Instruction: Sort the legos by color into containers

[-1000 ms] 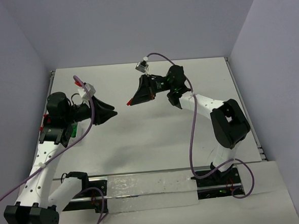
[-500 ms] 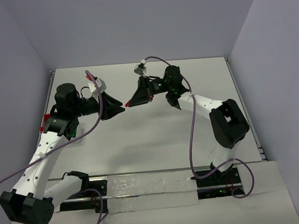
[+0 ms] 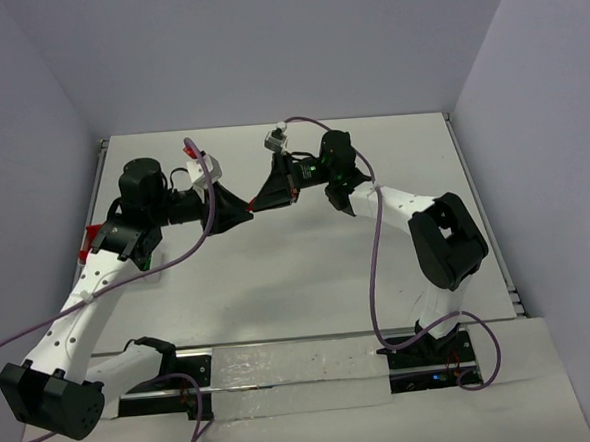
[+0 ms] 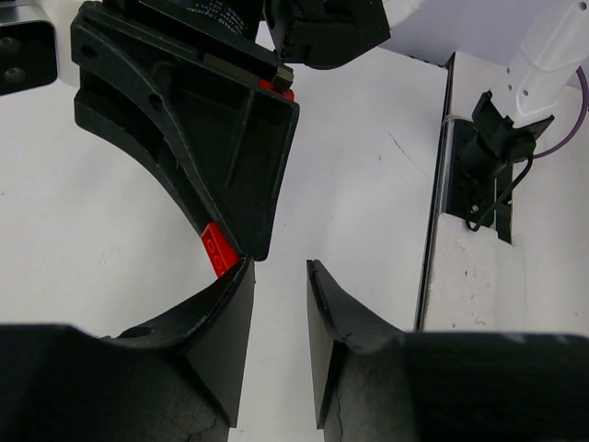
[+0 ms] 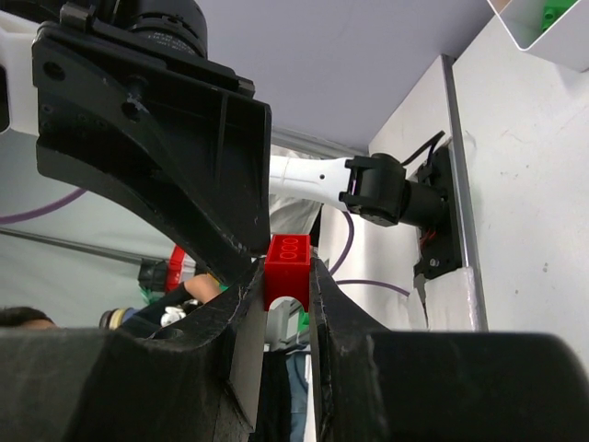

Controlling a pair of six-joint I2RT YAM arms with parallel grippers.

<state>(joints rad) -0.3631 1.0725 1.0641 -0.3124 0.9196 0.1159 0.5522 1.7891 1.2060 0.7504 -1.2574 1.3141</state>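
A small red lego is pinched between the fingertips of my right gripper, which is shut on it and held in the air over the table's middle. From above, the brick is a red speck where the two grippers meet tip to tip. My left gripper is open with a narrow gap and nothing between its fingers. Its left fingertip sits right beside the end of the red lego, which pokes out of the right gripper. Other legos are mostly out of view.
A white container with a green lego in it shows at the upper right of the right wrist view. Green and red bits peek out under the left arm at the table's left edge. Purple cables loop off both arms.
My left arm has swung right and forward until its fingertips meet the right gripper's tip. Its jaws have narrowed a little. The right gripper has hardly moved, still holding the red lego.
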